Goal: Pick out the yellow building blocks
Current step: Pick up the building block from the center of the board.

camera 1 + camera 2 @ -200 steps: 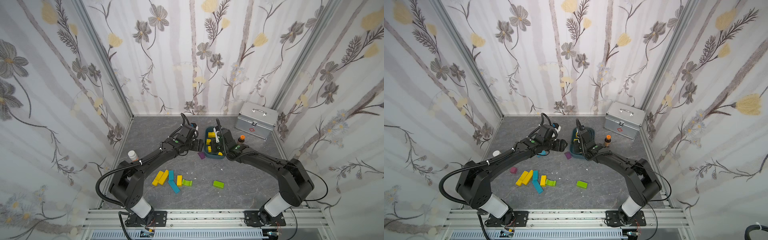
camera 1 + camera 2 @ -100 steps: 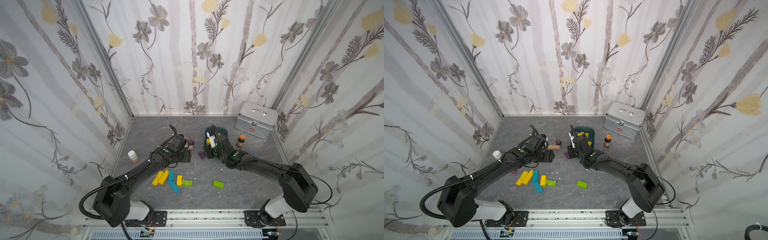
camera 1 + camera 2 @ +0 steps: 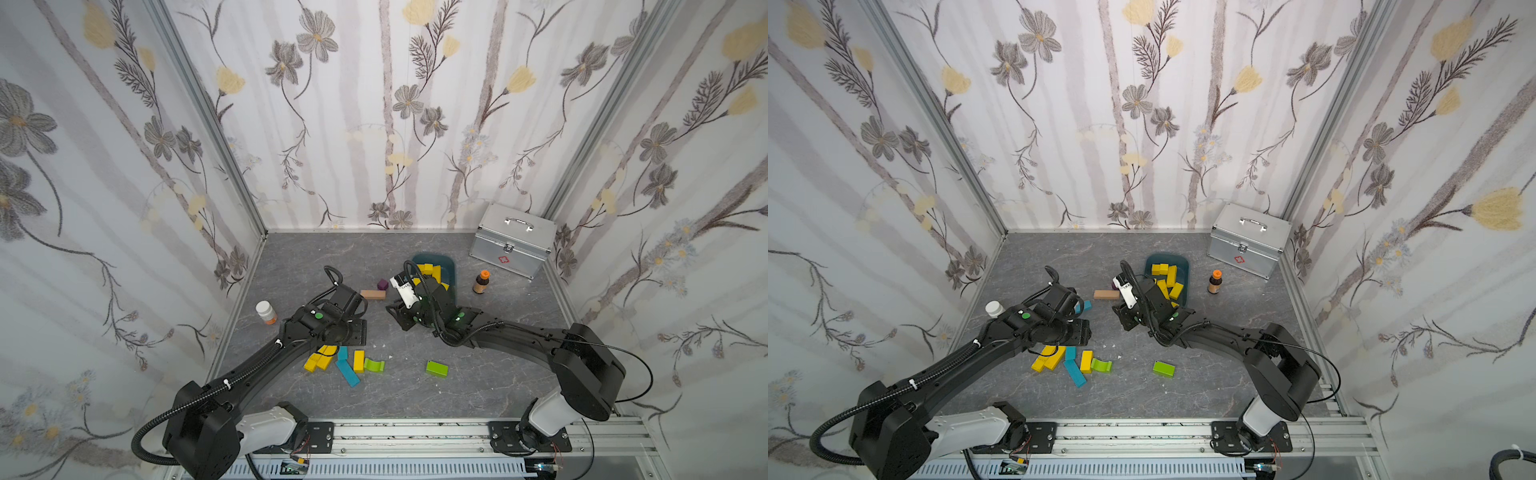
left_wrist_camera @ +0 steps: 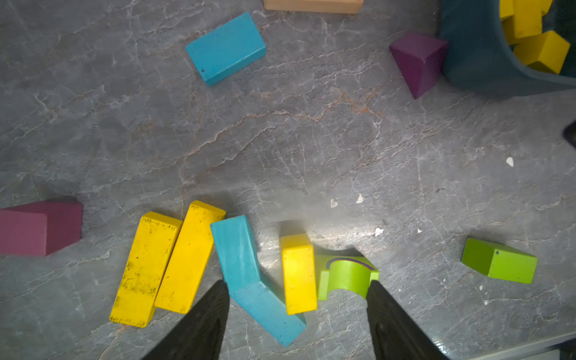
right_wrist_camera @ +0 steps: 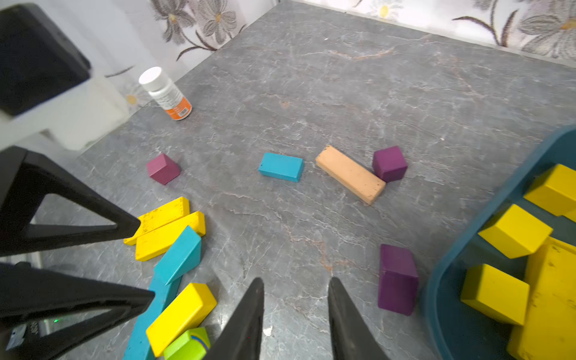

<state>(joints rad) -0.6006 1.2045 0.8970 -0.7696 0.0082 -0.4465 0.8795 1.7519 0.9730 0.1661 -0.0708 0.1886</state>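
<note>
Item: yellow building blocks (image 4: 190,255), three loose on worktop (image 4: 311,140), more in teal bin (image 4: 467,46). Left gripper (image 4: 297,283) fingers (image 4: 199,327) apart, empty, above loose blocks; right gripper (image 5: 296,280) fingers (image 5: 243,324) slightly apart, empty.

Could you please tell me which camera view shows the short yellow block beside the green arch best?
The left wrist view: the short yellow block lies large and unobstructed beside the green arch. Both top views show it small; the right wrist view shows it at a slant, one long side against the arch.

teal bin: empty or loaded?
Partly filled. The teal bin holds several yellow building blocks, with its floor showing between them. Three loose yellow blocks lie outside it.
</note>
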